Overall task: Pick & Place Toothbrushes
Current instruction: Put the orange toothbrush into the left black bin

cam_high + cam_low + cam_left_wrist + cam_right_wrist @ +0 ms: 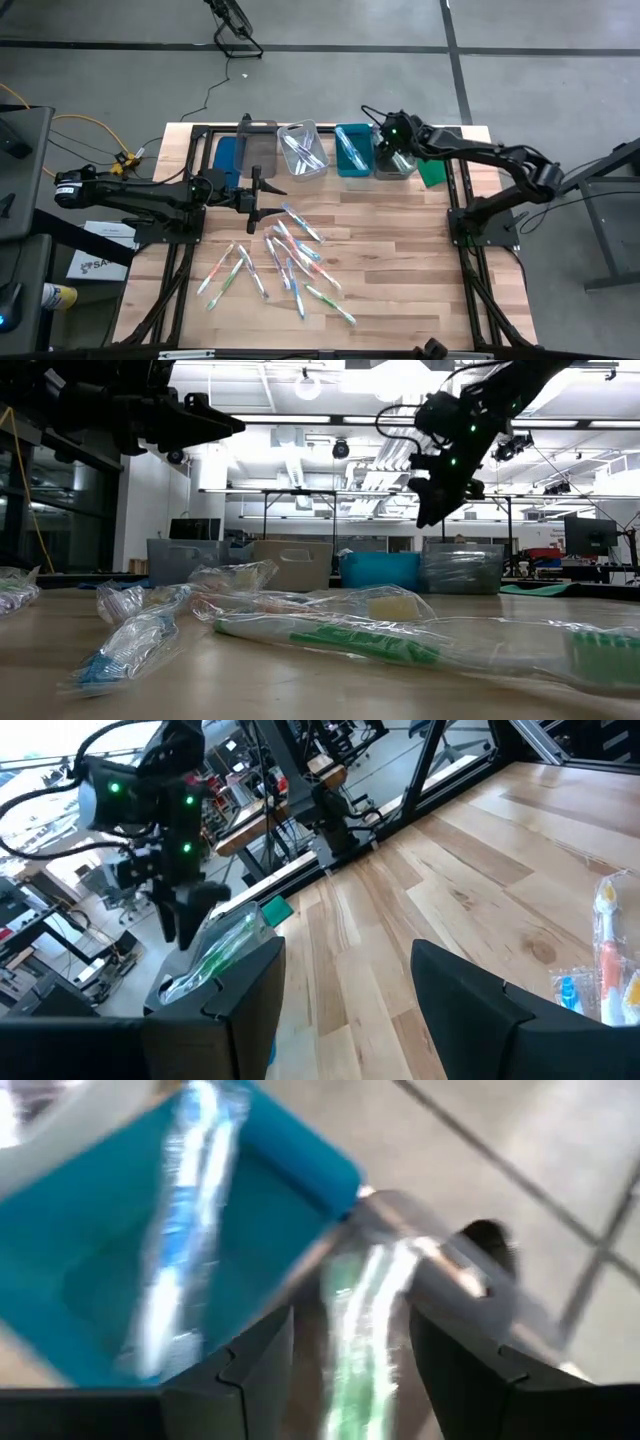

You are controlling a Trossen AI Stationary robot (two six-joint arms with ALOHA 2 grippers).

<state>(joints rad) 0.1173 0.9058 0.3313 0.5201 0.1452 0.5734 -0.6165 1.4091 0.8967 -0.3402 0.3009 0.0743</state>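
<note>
Right gripper (397, 152), fingers apart, holds nothing above a clear bin (393, 163) containing a green toothbrush (362, 1330). Left gripper (258, 190) hovers open and empty over the desk (400, 260).

Teal bin (90, 1270) holds a blue-accented toothbrush (185, 1210). Green-accented toothbrush (360, 1330) in clear wrap. Table (400, 250): pale wood grain.

Grey concrete floor (330, 80), bright ceiling lights (308, 387), dark window (60, 510).
</note>
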